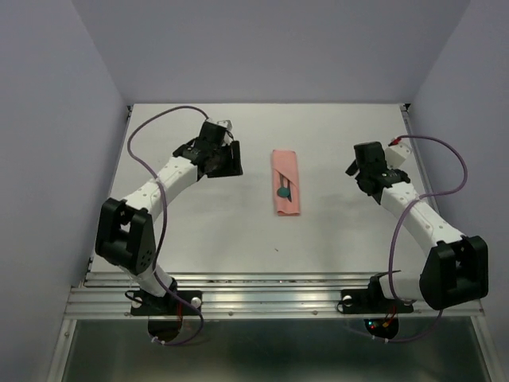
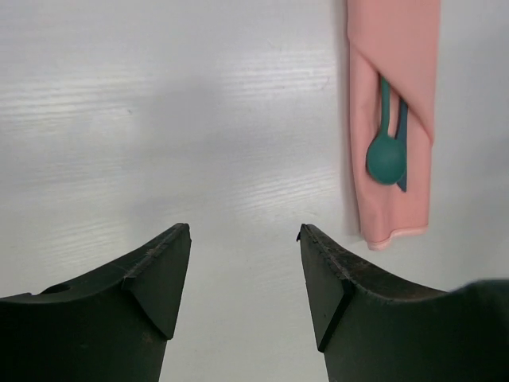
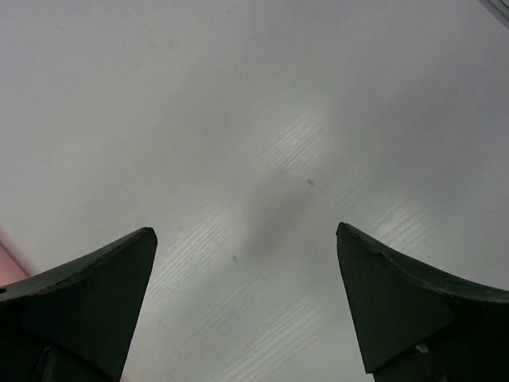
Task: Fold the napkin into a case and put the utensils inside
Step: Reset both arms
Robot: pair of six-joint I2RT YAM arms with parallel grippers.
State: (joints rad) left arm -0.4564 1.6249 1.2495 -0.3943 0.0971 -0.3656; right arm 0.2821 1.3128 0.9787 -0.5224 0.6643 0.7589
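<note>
Both arms reach in from the table's [image 1: 199,231] near edge, elbows bent. The left gripper [image 2: 244,231] and right gripper [image 3: 246,231] hang released, jaws wide, holding nothing. Between them, mid-table, lies the case [image 1: 285,171] — a narrow pink folded strip with teal utensils [image 2: 387,151] tucked inside, spoon bowl showing.

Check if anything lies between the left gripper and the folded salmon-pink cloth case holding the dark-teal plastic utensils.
Nothing visible does. Only white table lies between the open left gripper and the salmon-pink cloth case; the dark-teal utensils sit tucked inside.
</note>
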